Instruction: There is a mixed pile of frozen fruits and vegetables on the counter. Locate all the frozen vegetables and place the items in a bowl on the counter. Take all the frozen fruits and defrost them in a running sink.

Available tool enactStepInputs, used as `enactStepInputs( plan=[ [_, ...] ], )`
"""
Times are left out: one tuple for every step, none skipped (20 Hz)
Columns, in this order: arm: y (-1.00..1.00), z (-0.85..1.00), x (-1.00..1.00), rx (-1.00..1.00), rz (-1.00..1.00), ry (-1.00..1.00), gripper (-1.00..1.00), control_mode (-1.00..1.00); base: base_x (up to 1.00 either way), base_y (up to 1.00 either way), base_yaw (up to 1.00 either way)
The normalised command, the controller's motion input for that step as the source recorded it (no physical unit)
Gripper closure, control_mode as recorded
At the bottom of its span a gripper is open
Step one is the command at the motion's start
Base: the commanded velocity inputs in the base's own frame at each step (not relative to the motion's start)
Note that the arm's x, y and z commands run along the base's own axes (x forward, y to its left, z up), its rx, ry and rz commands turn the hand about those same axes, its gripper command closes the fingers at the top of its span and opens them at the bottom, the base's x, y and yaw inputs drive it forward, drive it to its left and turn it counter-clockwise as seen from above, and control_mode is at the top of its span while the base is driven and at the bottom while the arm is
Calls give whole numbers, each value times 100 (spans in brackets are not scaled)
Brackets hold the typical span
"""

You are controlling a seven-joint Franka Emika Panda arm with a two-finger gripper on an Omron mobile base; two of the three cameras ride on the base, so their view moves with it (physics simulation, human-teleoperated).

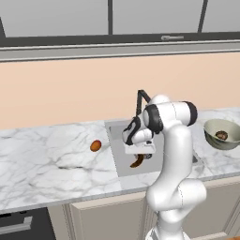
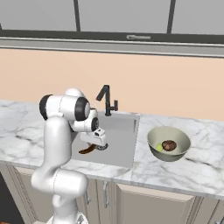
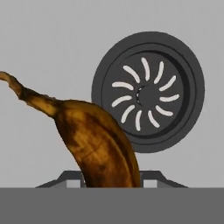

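The claw (image 1: 139, 156) hangs over the sink (image 1: 123, 166) and is clamped on the curved brown-orange piece (image 3: 94, 140), which sticks out from between its tips. Just past it is the round drain (image 3: 148, 92). Farther off to one side, the orange ball (image 1: 95, 146) sits on the counter (image 1: 47, 159). To the other side, the bowl (image 2: 169, 142) holds the brown ball (image 2: 169, 145).

Marble counter (image 1: 47, 159) with orange ball (image 1: 95, 146), bowl (image 1: 224, 140)
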Motion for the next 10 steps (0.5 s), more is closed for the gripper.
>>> enactStepInputs(
  plan=[
    [0,-21,5,0,0,0,100,-100,0,0,0],
    [0,-21,4,0,0,0,100,-100,0,0,0],
    [0,-21,4,0,0,0,-100,-100,0,0,0],
    [0,-21,5,0,0,0,-100,-100,0,0,0],
    [0,-19,5,0,0,0,-100,-100,0,0,0],
    [0,-9,4,0,0,0,-100,-100,0,0,0],
    [-2,0,2,1,0,0,-100,-100,0,0,0],
    [-1,4,0,1,0,0,-100,-100,0,0,0],
    [0,16,0,0,0,2,-100,-100,0,0,0],
    [0,24,-3,0,0,0,-100,-100,0,0,0]
  ],
)
